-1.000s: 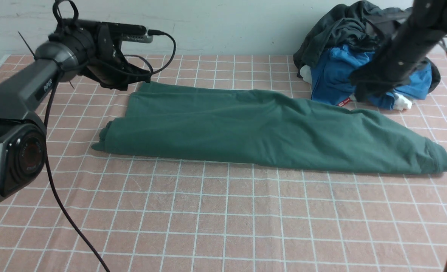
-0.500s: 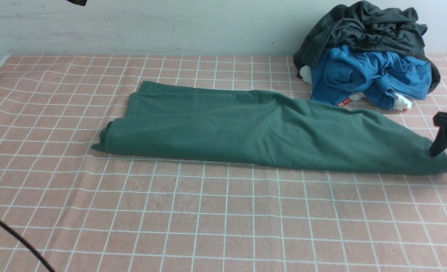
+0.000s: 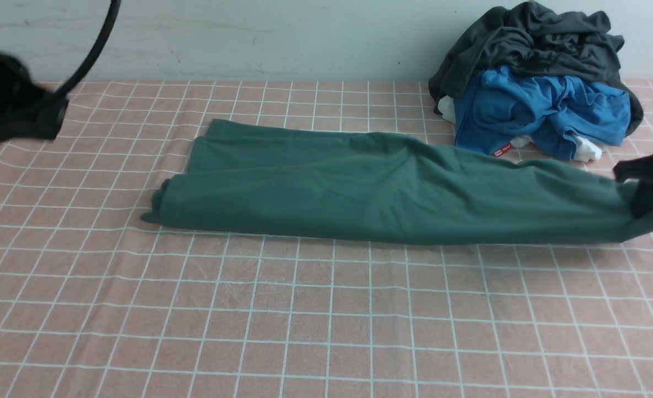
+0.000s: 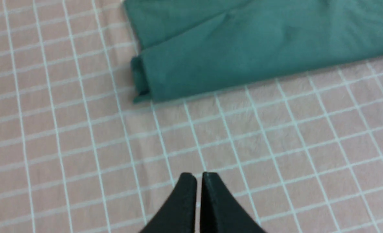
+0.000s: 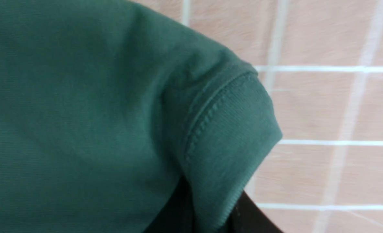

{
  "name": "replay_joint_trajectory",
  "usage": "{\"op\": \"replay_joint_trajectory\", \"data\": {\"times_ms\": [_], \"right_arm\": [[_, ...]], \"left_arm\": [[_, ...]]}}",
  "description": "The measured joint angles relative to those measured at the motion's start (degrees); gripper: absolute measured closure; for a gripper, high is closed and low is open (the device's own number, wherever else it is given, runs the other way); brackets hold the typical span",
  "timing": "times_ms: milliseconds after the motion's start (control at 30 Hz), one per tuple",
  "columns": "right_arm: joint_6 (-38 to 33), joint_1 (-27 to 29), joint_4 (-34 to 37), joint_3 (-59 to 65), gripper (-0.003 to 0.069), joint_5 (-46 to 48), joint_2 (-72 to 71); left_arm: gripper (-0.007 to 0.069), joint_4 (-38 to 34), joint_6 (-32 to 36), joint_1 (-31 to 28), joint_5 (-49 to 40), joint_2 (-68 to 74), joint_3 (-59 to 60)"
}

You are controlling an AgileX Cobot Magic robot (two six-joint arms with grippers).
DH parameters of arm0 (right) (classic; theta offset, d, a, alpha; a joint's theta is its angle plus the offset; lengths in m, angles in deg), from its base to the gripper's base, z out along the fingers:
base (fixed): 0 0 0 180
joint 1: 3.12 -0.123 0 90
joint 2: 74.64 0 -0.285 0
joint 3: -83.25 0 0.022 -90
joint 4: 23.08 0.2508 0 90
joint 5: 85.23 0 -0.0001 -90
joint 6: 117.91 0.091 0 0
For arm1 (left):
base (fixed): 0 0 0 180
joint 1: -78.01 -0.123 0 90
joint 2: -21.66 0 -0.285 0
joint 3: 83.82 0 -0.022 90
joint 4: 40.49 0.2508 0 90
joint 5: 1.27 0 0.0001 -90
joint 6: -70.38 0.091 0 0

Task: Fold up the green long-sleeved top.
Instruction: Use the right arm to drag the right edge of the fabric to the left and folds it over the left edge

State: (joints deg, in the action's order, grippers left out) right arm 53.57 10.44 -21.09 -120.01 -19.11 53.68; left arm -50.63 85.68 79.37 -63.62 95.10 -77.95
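The green long-sleeved top lies folded into a long band across the pink checked cloth, running left to right. My right gripper is at its right end, shut on the stitched hem, which sits between the two black fingers and is raised a little off the cloth. My left gripper is shut and holds nothing. It hovers over bare cloth, apart from the top's rolled left end. In the front view the left arm is a dark blur at the far left.
A heap of dark charcoal-grey and bright blue garments sits at the back right, close behind the top's right part. A black cable hangs at the upper left. The wall bounds the table's far edge.
My right gripper came down at the top's right end, closed on the hem and lifted it slightly. The left arm swung away from the top's far left corner to the left edge.
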Motion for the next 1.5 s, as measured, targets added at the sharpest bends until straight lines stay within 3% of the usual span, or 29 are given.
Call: {"op": "replay_joint_trajectory", "data": {"times_ms": [133,200,300,433,467,533,700,833,933,1133,1233,1333,1467,1500], "right_arm": [[4.65,1.86,-10.39,-9.47,0.0596,4.52,-3.65],[5.26,1.93,-10.23,-13.25,0.0596,5.07,-4.85],[5.26,-0.57,-3.84,-17.64,0.0596,5.5,-6.54],[4.54,-10.47,6.57,-19.21,0.0596,5.61,-6.6],[4.54,-10.47,6.57,-19.21,0.0596,5.62,-6.6],[4.47,-19.04,10.76,-19.26,0.0596,5.47,-4.82],[4.29,-32.93,13.72,-19.26,0.0596,-4.88,1.52],[4.29,-39.27,14.37,-19.26,0.0577,-12.75,7.49],[4.29,-41.54,14.97,-19.26,0.0484,-15.42,11.23],[3.95,-42.09,17.05,-21.01,0.0183,-13.89,11.47],[3.25,-42.09,15.37,-24.11,0.0138,-9.9,10.15],[3.05,-42.09,12.12,-26.42,0.0156,-5.71,8.91],[3.44,-42.04,6.84,-25.99,0.0299,-3.79,9.16],[4.16,-42.04,6.43,-25.57,0.0405,-4.37,10.89]], "left_arm": [[0.0614,1.98,-3.98,-1.56,1.49,-6.91,15.68],[0.0614,1.98,-4.77,-1.77,3.02,-8.2,22.12],[0.0614,1.42,-5.22,-1.89,8.12,-8.57,30.1],[0.0614,-1.29,-5.41,-1.89,17.8,-8.57,37.16],[0.0614,-1.73,-5.41,-1.89,18.05,-8.57,37.38],[0.0614,-4.4,-5.41,-1.89,19.92,-8.62,37.75],[0.0614,-8.31,-4.86,-1.89,20.28,-8.95,37.69],[0.0614,-8.53,-4.81,-1.89,20.11,-8.94,37.69],[0.0614,-8.65,-4.81,-1.89,20.11,-8.94,37.69],[0.0614,-8.42,-2.78,-1.89,19.45,-10.51,37.69],[0.0614,-8.42,-0.81,-1.49,19.35,-13.82,37.69],[0.0614,-8.42,1.0,0.14,20.74,-19.71,37.76],[0.0614,-8.48,2.54,2.4,23.88,-25.99,39.4],[0.0614,-8.48,2.73,3.72,26.13,-29.46,41.01]]}}
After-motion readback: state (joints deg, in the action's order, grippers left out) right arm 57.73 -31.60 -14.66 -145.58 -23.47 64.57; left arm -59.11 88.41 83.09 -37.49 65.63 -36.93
